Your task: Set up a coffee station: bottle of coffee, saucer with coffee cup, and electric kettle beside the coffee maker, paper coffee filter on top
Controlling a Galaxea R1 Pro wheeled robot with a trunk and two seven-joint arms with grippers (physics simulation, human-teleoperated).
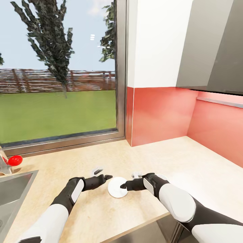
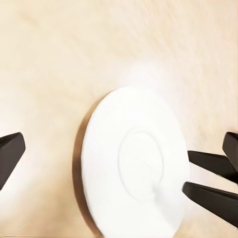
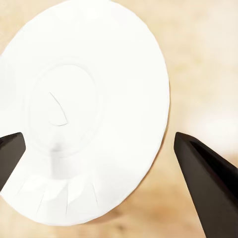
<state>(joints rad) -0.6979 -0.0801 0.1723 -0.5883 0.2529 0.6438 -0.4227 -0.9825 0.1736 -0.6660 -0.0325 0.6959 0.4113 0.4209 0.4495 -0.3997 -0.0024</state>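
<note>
Two end effectors meet over a small white saucer on the pale wood bench.

Nearest the robot, the saucer (image 1: 117, 187) lies flat close to the bench's (image 1: 175, 158) front edge — the left end effector (image 1: 107, 177) at its left rim, the right end effector (image 1: 123, 185) at its right rim, both released and gripping nothing. Farther back stand a red backsplash (image 1: 162, 113) and a window (image 1: 57, 67); a sink corner (image 1: 15, 189) is off to the left. One risk, as a judgement: the flat plate offers little to pinch, so a shallow closing could skid it off the front edge, or the two arms could collide. Each wrist view shows spread fingers and the saucer's inner ring — detail the head view lacks; only the head view shows the surrounding room.
</note>
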